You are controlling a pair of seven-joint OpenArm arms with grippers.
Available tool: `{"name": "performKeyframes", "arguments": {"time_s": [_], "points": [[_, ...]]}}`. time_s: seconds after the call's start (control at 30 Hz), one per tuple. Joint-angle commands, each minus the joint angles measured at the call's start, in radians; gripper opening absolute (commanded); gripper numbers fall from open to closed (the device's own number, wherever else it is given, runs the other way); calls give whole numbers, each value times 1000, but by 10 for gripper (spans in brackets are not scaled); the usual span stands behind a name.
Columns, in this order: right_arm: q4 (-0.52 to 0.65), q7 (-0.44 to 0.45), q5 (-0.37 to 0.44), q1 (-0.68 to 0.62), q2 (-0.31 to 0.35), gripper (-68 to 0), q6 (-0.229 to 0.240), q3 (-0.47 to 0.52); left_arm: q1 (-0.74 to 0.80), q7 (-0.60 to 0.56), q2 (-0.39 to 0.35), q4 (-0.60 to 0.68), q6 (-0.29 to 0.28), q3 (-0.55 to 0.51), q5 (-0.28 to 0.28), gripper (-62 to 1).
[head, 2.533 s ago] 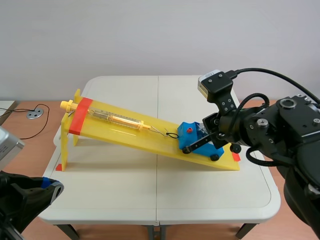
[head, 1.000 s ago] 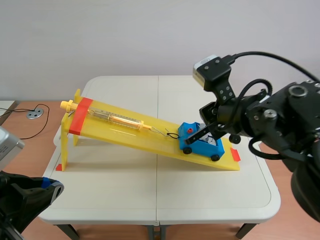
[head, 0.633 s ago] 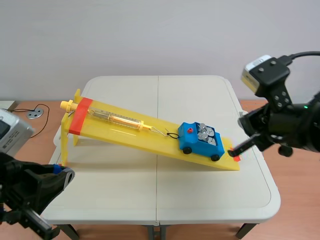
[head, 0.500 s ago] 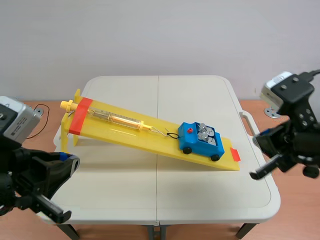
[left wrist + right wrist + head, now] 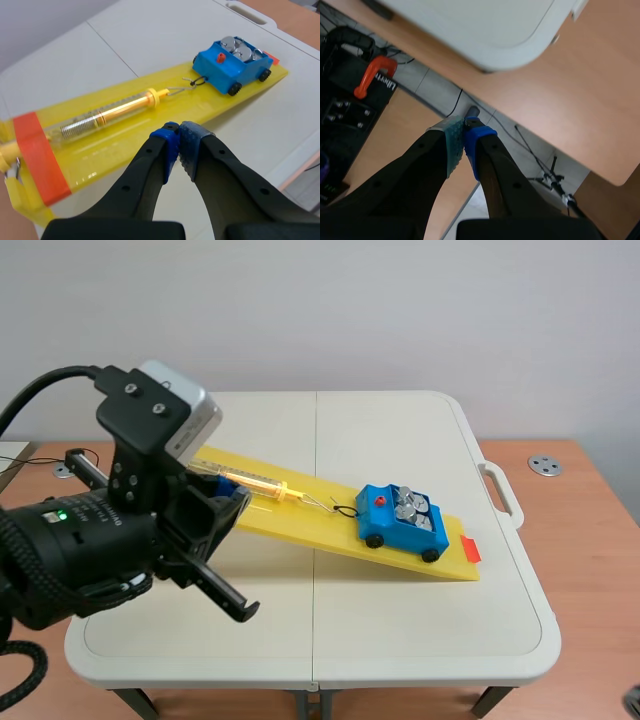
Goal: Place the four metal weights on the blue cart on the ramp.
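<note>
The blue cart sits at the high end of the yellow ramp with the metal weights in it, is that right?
Not quite: the blue cart, with the metal weights in it, sits near the low end of the yellow ramp, not the high end. The scene view shows it.

The cart (image 5: 400, 525) is blue with black wheels (image 5: 430, 555) and a red knob (image 5: 380, 499). The weights (image 5: 411, 507) are shiny silver. The ramp (image 5: 310, 525) is yellow with an orange-red band (image 5: 37, 155). The desk (image 5: 400, 430) is white. The left tool (image 5: 179, 142) is black with blue dotted pads (image 5: 194, 146).
</note>
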Motion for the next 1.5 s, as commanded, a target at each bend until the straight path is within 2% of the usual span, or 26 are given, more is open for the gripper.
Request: {"name": "performKeyframes", "arguments": {"time_s": [0.0,0.1,0.27,0.47,0.8,0.9,1.47], "points": [[98,82,40,-39,44,-669,40,21,-46,-117,8,92,72,10,27,-582],[98,82,40,-119,41,-669,63,35,-89,-117,8,52,119,31,77,-582],[98,82,35,-209,36,-669,68,36,-156,-117,27,-41,185,39,127,-582],[98,86,6,-219,-4,-669,77,36,-220,-119,55,-141,214,40,137,-582],[98,85,6,-219,-6,-669,77,35,-249,-125,55,-180,223,39,137,-582],[98,86,6,-219,-6,-669,77,35,-249,-124,55,-180,244,39,137,-582],[98,86,6,-219,-6,-669,77,35,-249,-124,55,-180,244,39,137,-582]]}}
